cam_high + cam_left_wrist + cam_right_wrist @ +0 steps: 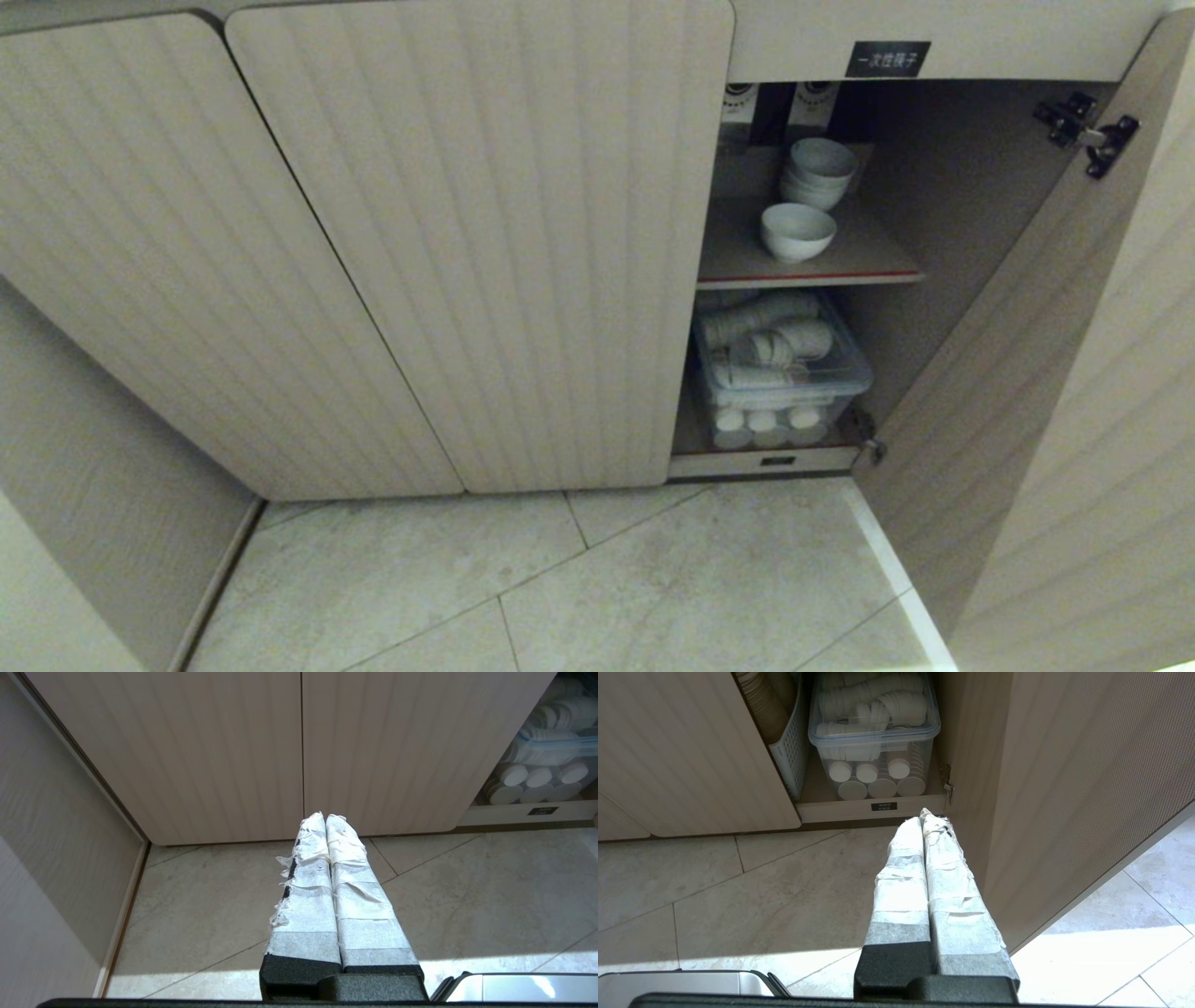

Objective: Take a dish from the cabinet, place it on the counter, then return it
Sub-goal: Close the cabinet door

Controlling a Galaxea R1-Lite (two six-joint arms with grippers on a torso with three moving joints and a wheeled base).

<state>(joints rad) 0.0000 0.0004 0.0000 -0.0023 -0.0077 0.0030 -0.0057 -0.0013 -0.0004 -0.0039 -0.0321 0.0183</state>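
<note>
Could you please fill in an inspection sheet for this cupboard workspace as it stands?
Surface: counter not in view; tiled floor below the cupboards.
Job's things: cabinet door open, black label above; single white bowl upright at the front of the red-edged shelf.
Clutter: stack of white bowls behind it; clear lidded bin of stacked cups below; white slotted basket beside the bin.
Grippers: left gripper shut, empty, above the floor facing closed doors; right gripper shut, empty, near the cabinet's bottom edge.
Cables: nothing seen.
Surroundings: closed fluted doors on the left.
</note>
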